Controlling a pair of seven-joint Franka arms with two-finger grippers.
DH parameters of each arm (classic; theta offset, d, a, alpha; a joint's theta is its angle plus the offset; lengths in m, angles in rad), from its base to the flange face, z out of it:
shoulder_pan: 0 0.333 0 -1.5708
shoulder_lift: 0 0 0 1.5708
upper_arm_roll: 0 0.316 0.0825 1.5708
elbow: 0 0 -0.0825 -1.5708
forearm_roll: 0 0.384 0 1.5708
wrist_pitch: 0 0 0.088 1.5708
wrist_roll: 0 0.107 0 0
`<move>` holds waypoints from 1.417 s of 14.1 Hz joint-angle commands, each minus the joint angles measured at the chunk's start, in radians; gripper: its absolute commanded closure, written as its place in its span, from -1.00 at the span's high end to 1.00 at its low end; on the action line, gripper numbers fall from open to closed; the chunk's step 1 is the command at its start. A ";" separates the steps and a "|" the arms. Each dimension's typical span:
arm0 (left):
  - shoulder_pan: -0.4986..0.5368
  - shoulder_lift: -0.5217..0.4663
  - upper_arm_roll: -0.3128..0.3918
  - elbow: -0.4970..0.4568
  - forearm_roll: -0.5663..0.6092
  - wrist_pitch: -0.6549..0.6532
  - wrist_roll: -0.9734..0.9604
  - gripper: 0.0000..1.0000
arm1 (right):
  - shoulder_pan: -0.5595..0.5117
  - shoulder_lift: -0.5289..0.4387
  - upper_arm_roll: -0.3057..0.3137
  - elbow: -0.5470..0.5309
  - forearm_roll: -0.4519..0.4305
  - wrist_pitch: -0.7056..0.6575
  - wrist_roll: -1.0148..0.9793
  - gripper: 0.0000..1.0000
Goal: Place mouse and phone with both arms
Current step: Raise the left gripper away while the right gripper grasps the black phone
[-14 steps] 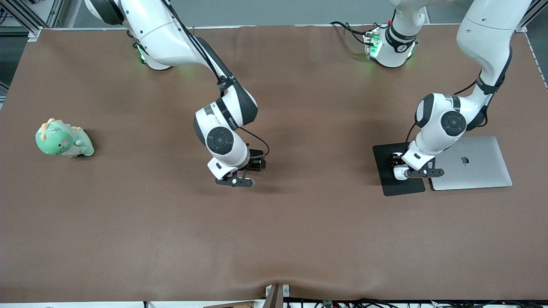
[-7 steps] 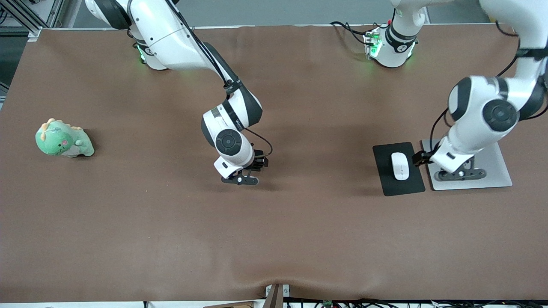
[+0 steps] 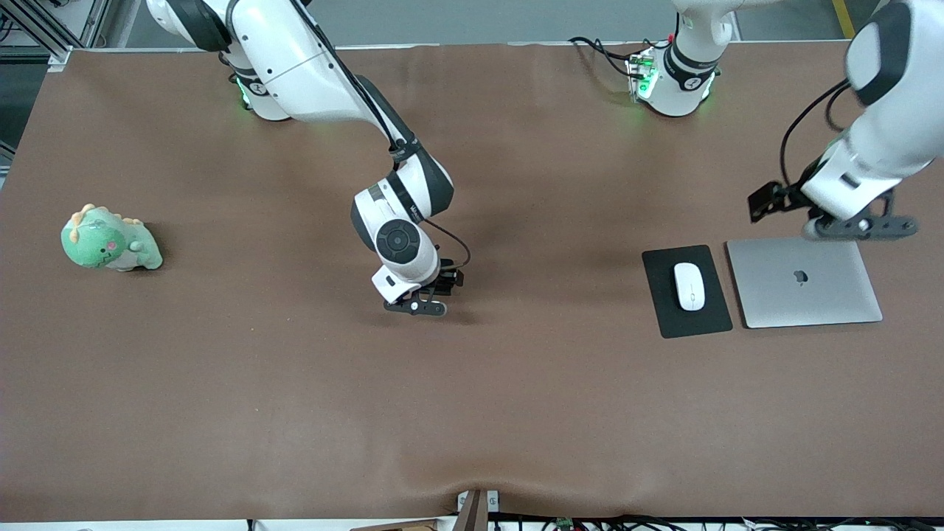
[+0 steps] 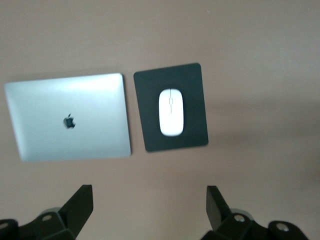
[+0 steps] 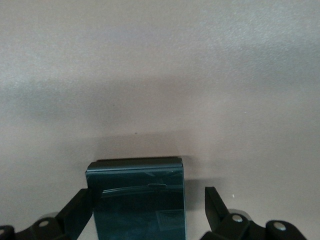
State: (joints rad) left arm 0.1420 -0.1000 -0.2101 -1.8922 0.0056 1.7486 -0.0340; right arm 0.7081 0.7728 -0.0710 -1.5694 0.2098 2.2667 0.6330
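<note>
toward the left arm's end of the table (image 3: 221, 383): closed silver laptop (image 3: 804, 282), black pad (image 3: 664, 310) just beside it, white mouse (image 3: 689, 285) resting on the pad. above the laptop's edge, left gripper (image 3: 859, 227) spread wide, empty. mid-table, right gripper (image 3: 419, 307) low, fingers wide either side of the phone (image 5: 137, 200).

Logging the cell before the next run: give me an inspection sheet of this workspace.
Surface: brown cloth, smooth at near edge.
Job's things: mouse on pad beside laptop; phone between right tool fingers.
Clutter: green dinosaur toy toward right arm's end.
Tools: left tool open, over cloth by laptop; right tool open, low mid-table.
Cables: cables at left arm's base.
Surroundings: metal frame at corner.
</note>
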 commanded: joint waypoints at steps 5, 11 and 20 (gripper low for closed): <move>0.014 0.020 0.000 0.224 -0.082 -0.196 0.017 1.00 | 0.016 0.010 -0.007 0.015 0.005 0.008 0.054 1.00; -0.134 0.043 0.130 0.242 -0.073 -0.205 0.020 1.00 | 0.027 0.014 -0.007 0.008 0.010 0.020 0.057 1.00; -0.249 0.048 0.253 0.243 -0.064 -0.201 0.019 1.00 | 0.019 0.014 -0.009 0.012 0.000 0.020 0.051 -0.87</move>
State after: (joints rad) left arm -0.1039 -0.0636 0.0331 -1.6768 -0.0535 1.5694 -0.0312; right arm 0.7323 0.7902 -0.0772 -1.5638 0.2084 2.2868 0.6731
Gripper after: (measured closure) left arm 0.000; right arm 0.194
